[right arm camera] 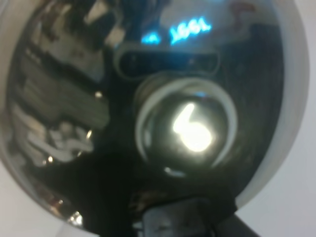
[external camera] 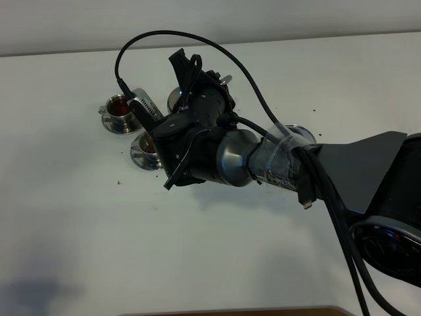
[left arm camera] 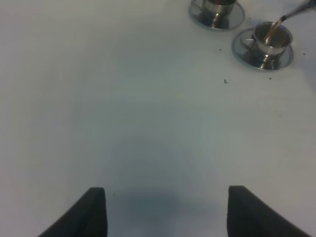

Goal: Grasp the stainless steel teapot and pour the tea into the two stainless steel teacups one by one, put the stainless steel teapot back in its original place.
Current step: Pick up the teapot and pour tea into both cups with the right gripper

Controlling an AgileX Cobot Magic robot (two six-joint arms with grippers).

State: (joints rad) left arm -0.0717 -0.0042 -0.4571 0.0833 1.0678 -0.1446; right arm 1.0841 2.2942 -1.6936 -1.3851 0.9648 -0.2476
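My right gripper [external camera: 187, 79] reaches across the table, shut on the stainless steel teapot [external camera: 175, 99] and holding it tilted over the cups. The arm hides most of the pot. The right wrist view is filled by the teapot's lid and knob [right arm camera: 185, 128]. The nearer teacup [external camera: 148, 150] sits on its saucer under the gripper. In the left wrist view the spout [left arm camera: 298, 8] sends a thin stream of tea [left arm camera: 273, 30] into this cup [left arm camera: 270, 42]. The farther teacup [external camera: 120, 108] holds dark reddish tea and also shows in the left wrist view [left arm camera: 217, 7]. My left gripper [left arm camera: 168, 212] is open and empty.
The plain round saucer [external camera: 301, 134] lies bare on the right, partly behind my right arm. Small dark specks [left arm camera: 225, 81] dot the white table [external camera: 79, 224] near the cups. My left gripper is out of the exterior view.
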